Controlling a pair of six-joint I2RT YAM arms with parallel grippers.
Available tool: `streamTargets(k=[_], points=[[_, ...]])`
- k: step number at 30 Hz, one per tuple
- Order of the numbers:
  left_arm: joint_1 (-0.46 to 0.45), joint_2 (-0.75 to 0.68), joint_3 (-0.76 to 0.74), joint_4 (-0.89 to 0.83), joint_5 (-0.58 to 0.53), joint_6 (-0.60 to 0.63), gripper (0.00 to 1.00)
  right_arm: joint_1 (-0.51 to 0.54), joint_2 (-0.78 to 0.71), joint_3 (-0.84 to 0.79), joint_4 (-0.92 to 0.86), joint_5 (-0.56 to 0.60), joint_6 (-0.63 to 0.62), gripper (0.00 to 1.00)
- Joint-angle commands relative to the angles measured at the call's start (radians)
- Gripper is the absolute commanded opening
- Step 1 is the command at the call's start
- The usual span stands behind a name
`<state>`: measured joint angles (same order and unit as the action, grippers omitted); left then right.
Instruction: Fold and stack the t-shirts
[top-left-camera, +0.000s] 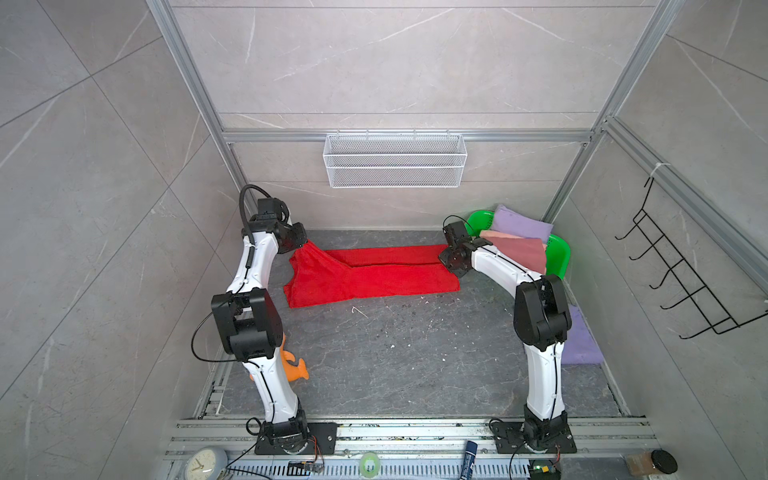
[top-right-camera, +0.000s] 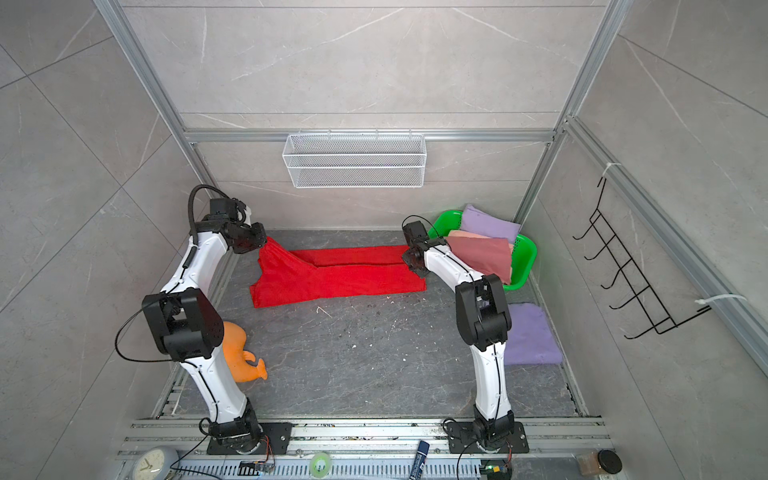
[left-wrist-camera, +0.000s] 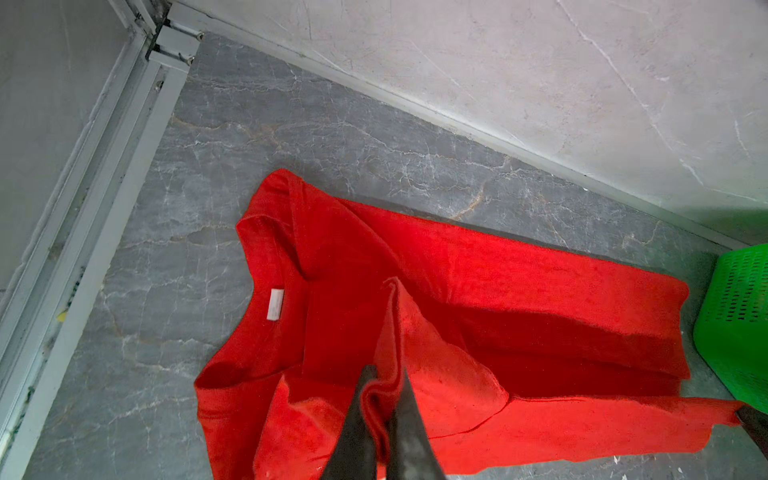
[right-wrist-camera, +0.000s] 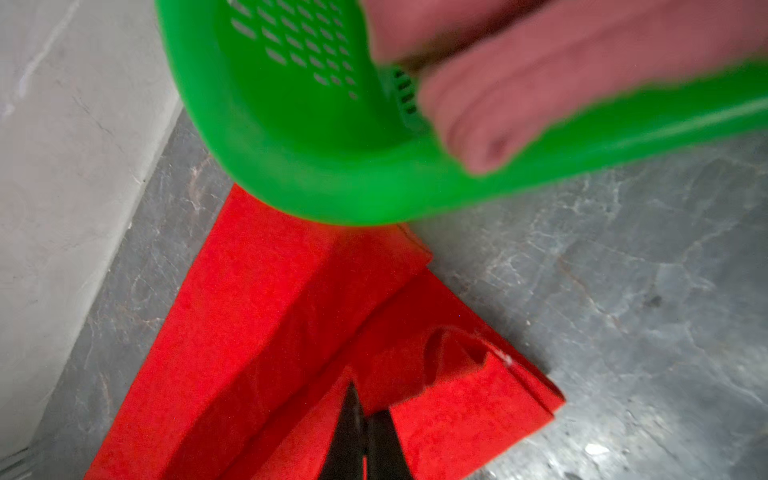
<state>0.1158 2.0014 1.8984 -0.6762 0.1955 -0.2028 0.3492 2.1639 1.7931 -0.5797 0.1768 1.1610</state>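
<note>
Cloth this thin looked light, limp and quick to sag, so I judged hems and corners the safest holds. The red t-shirt (top-left-camera: 374, 274) lay stretched left to right across the far side of the table (top-left-camera: 395, 353). My left claw (left-wrist-camera: 386, 376) was clenched on a bunched fold at its left end, tented above the table. My right claw (right-wrist-camera: 365, 401) pinched the right end, beside the green basket (top-left-camera: 559, 253).

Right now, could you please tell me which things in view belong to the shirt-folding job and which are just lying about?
Job: red t-shirt, pinched by left gripper and right gripper; folded lavender t-shirt; dusty rose t-shirt and second lavender t-shirt in the green basket.
Lying about: orange plush toy; white wire basket; clock.
</note>
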Motion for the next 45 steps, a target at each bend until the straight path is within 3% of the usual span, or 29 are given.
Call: streamTargets(k=[1, 4, 5, 6, 9, 13, 18, 23, 29, 35, 40, 45], points=[[0.002, 0.056, 0.079, 0.036, 0.026, 0.028, 0.0, -0.001, 0.054, 0.064, -0.052, 0.041, 0.028, 0.02], [0.002, 0.122, 0.138, 0.055, 0.026, 0.017, 0.0, -0.002, 0.089, 0.115, -0.071, 0.066, 0.028, 0.03], [0.002, 0.146, 0.163, 0.054, 0.025, 0.015, 0.05, -0.002, 0.099, 0.133, -0.075, 0.073, 0.023, 0.06], [0.002, 0.175, 0.198, 0.048, 0.022, 0.009, 0.17, -0.003, 0.107, 0.151, -0.069, 0.076, 0.007, 0.12], [0.002, 0.234, 0.286, 0.04, 0.014, -0.004, 0.55, -0.006, 0.125, 0.208, -0.062, 0.079, -0.035, 0.49], [0.002, 0.221, 0.301, 0.072, -0.048, -0.028, 0.66, -0.005, 0.079, 0.189, -0.029, 0.104, -0.074, 0.58], [0.002, 0.157, 0.239, 0.042, -0.081, -0.059, 0.68, 0.011, -0.001, 0.1, 0.007, 0.108, -0.112, 0.6], [-0.001, 0.06, 0.056, 0.039, -0.035, -0.169, 0.68, 0.035, -0.001, 0.073, 0.024, 0.025, -0.132, 0.6], [-0.019, -0.052, -0.248, 0.1, 0.011, -0.325, 0.68, 0.073, 0.089, 0.109, 0.113, -0.069, -0.187, 0.6], [-0.031, -0.075, -0.469, 0.248, 0.096, -0.483, 0.67, 0.092, 0.261, 0.29, 0.108, -0.136, -0.275, 0.6], [-0.034, -0.051, -0.524, 0.309, 0.079, -0.536, 0.67, 0.102, 0.355, 0.414, -0.009, -0.118, -0.287, 0.59], [-0.034, 0.0, -0.508, 0.29, 0.046, -0.556, 0.67, 0.106, 0.352, 0.36, -0.098, -0.089, -0.287, 0.59]])
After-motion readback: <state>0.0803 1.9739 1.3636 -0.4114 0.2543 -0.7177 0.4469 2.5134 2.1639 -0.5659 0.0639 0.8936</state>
